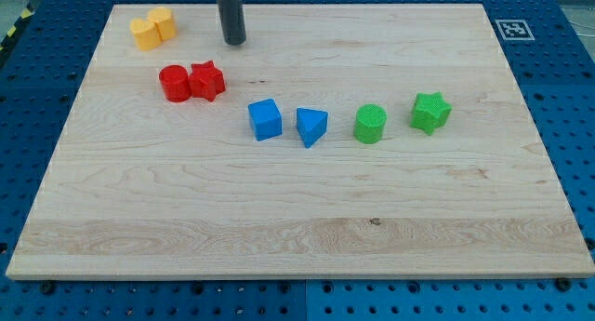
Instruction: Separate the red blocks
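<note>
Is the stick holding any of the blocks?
No, nothing is held. My tip touches no block; it sits above the red round block and red star block, which touch each other.

High oblique view over board

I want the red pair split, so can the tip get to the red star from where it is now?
Probably yes. My tip sits toward the view's top, just above and right of the red star, with bare board between them. The red cylinder touches the star's left side, and the yellow blocks lie off the path.
</note>
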Motion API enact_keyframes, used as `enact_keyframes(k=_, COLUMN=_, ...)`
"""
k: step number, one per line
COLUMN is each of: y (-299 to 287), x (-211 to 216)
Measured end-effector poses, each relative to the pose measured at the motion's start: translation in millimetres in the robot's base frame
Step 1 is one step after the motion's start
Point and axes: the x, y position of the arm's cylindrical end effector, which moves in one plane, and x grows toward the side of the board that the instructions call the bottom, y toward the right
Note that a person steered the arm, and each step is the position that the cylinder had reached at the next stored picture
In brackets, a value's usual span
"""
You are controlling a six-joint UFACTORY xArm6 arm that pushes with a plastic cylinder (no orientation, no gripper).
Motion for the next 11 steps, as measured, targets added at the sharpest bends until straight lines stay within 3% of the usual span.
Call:
enact_keyframes(k=2, y=-30, x=14)
enact_keyframes(k=6, y=-62, x=113)
enact_keyframes(k=11, y=-82, x=174)
